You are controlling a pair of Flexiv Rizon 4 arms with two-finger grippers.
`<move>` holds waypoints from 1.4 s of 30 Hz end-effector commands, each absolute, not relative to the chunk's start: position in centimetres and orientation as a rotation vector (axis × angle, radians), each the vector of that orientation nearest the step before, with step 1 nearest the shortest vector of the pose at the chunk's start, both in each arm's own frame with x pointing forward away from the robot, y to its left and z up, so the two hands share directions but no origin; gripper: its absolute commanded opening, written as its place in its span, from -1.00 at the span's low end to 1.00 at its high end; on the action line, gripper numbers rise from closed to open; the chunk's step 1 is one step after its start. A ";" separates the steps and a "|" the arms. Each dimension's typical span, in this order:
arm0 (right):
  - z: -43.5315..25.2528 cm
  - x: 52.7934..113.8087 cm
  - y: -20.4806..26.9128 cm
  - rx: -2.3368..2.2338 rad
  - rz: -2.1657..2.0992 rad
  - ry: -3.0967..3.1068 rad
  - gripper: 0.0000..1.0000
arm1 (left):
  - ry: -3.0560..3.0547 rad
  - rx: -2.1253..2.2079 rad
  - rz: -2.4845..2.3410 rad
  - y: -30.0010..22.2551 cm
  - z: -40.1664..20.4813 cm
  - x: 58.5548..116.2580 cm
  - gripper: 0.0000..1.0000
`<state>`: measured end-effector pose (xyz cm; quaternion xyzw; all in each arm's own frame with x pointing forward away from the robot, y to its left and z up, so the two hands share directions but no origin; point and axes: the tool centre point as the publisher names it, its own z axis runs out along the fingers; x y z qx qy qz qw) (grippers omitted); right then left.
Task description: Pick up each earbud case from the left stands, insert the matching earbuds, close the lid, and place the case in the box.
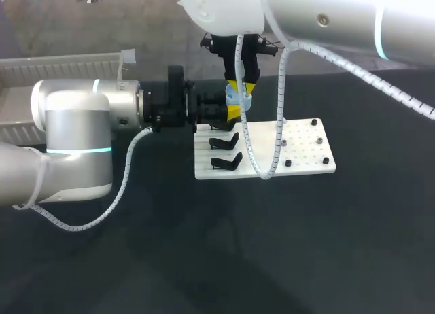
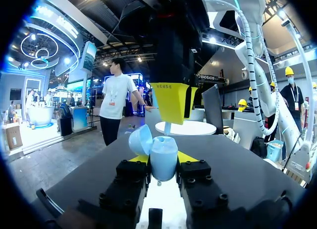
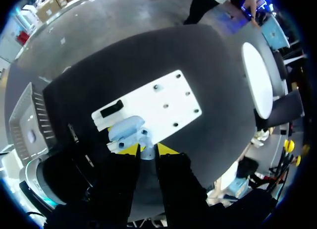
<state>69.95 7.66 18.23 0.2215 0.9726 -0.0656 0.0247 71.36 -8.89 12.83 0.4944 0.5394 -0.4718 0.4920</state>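
My left gripper (image 1: 233, 111) comes in from the left and is shut on a light blue earbud case (image 2: 164, 158), held above the white stand board (image 1: 299, 151). The case's lid (image 2: 141, 140) stands open, tipped to one side. Straight above the case, my right gripper (image 1: 240, 88) points down, shut on a small white earbud (image 2: 167, 128) whose end hangs just over the case's opening. In the right wrist view the earbud (image 3: 144, 150) sits between the yellow tips, with the open case (image 3: 126, 130) right under it.
Three empty black stands (image 1: 224, 141) (image 1: 226, 161) sit on the board's left part, and small black pegs (image 1: 287, 162) dot its right part. A white ribbed box (image 1: 68, 64) lies at the far left, behind my left arm.
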 end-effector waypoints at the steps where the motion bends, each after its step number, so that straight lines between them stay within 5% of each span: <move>1: 18.2 70.4 7.9 0.688 -0.215 3.016 -1.00 | 1.303 1.193 -1.139 -8.9 12.7 71.2 -1.00; 42: 16.7 71.1 7.9 0.697 -0.235 3.045 -1.00 | 1.303 1.193 -1.139 -8.9 12.7 71.2 -1.00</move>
